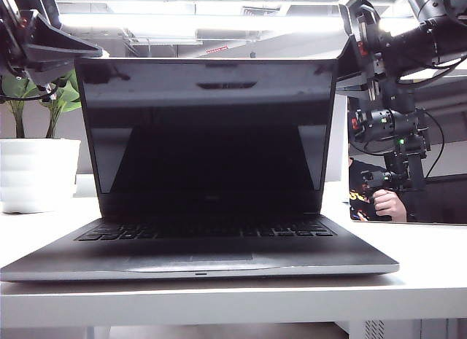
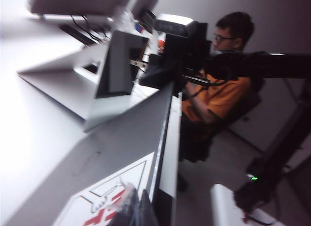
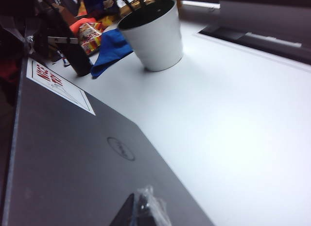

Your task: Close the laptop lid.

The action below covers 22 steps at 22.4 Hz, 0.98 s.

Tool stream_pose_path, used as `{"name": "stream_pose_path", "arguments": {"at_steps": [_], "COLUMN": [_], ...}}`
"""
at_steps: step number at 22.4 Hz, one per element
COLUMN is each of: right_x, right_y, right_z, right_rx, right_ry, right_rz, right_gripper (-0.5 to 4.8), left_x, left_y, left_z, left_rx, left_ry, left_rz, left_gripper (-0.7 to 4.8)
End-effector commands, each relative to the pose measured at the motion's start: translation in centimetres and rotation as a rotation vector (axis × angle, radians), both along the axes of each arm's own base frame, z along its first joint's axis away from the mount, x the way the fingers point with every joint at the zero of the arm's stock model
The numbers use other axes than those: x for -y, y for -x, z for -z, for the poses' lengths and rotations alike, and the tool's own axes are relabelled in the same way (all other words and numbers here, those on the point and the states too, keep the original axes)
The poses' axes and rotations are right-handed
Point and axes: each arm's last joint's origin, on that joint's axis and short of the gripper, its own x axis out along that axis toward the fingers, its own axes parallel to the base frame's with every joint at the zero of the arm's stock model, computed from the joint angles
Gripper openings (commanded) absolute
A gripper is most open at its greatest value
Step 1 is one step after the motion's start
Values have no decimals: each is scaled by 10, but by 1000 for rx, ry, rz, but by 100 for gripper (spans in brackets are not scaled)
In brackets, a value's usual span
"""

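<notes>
white pot (image 3: 155, 36) near laptop lid (image 3: 73, 158) backside.

The laptop lid (image 1: 206, 127) stands open and close to upright above the keyboard deck, its glossy black screen facing the exterior camera and mirroring ceiling lights along the top. Its outer face (image 3: 73, 163) is matte silver-grey, with a round Dell logo at the middle and a white sticker with red lettering near one corner — the same sticker appears in the left wrist view (image 2: 109, 194), blurred.
</notes>
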Motion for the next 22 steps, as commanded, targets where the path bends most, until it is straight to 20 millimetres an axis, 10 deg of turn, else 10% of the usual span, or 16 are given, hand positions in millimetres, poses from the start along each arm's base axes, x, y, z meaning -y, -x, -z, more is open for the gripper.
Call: {"name": "stream_pose_path", "arguments": {"at_steps": [1, 12, 22], "right_x": [-6, -8, -34], "right_y": [6, 11, 17], "right_z": [-1, 5, 7], "right_rx": [-46, -142, -205], "right_ry": [-39, -59, -22], "right_rz": [-90, -142, -144], "right_gripper": [-1, -1, -1], "left_x": [1, 2, 76], "left_y": [1, 1, 4], "left_z": [-1, 0, 2], "left_rx": [-88, -202, -279], "left_ry": [13, 28, 10], "left_rz": [38, 9, 175], "left_gripper": [-5, -5, -5]}}
